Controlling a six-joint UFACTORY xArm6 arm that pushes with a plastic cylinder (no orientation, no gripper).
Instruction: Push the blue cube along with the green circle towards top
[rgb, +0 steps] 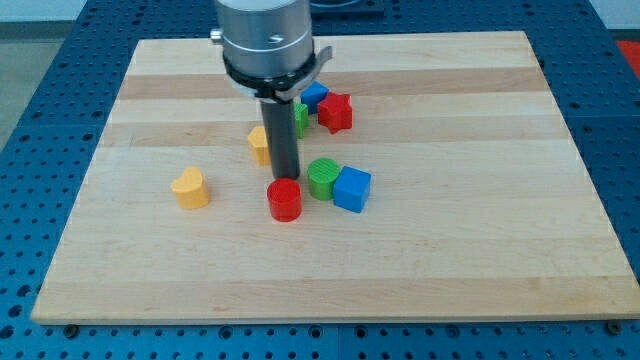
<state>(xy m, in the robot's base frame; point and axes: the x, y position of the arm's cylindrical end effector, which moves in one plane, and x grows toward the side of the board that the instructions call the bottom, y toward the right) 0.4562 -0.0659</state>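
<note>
Blocks: 2 red (285, 199), 2 blue (351, 188), 2 green (323, 178), 2 yellow (189, 188).

Blue cube (352, 189), touching green circle (323, 179) on its left, mid-board

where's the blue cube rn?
The blue cube sits just right of the board's centre in the camera view, touching the green circle on its left; my tip is left of both.

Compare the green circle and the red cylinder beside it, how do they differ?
The green circle is green; the red cylinder is red. The green circle touches the blue cube on its right; the red cylinder sits nearer the view's bottom, just below my tip. Both are short round blocks of similar size, standing on the board.
</note>
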